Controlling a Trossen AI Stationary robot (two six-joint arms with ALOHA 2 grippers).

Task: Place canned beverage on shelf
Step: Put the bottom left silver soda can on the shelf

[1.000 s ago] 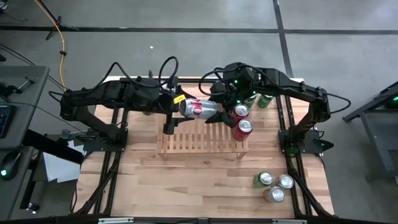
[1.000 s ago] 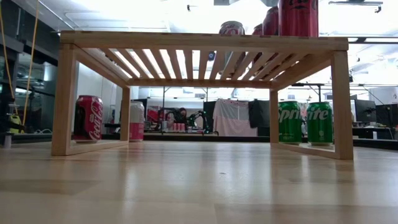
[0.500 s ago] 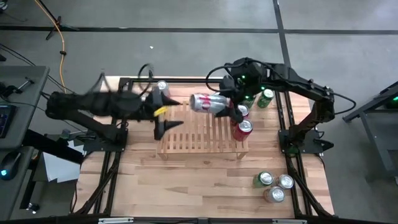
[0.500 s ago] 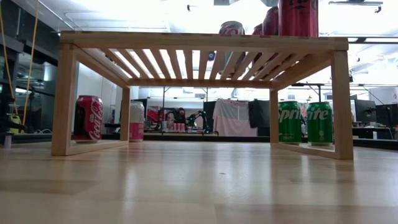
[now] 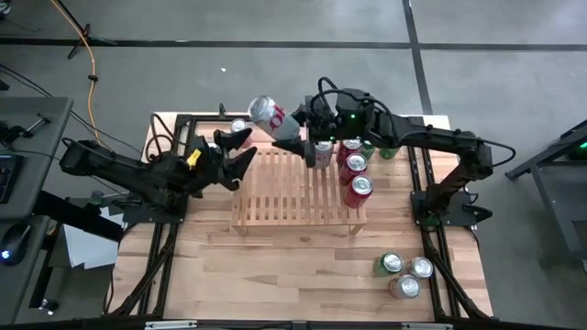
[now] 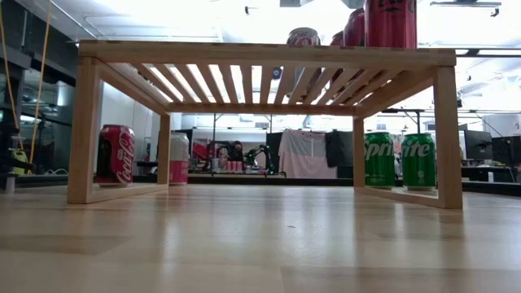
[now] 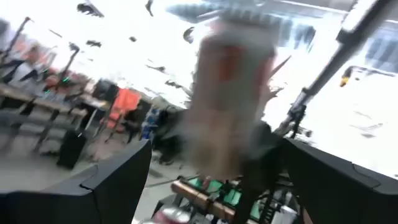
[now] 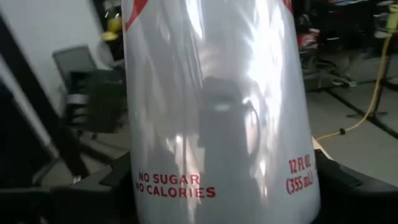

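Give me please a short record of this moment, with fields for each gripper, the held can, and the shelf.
right gripper: shut on the silver can, raised over the shelf's far left corner
silver can: tilted, top end pointing away from the shelf
left gripper: open, empty, beside the shelf's left end
shelf: three red cans standing at its right end

floor: grey concrete (image 5: 275,64), dark seams crossing upper part of high view
table: light wood planks (image 5: 275,275), black frame rails
cable: orange cord (image 5: 92,64), upper left
side desk: grey (image 5: 27,137), left edge
ceiling: bright lights (image 6: 203,16), low view
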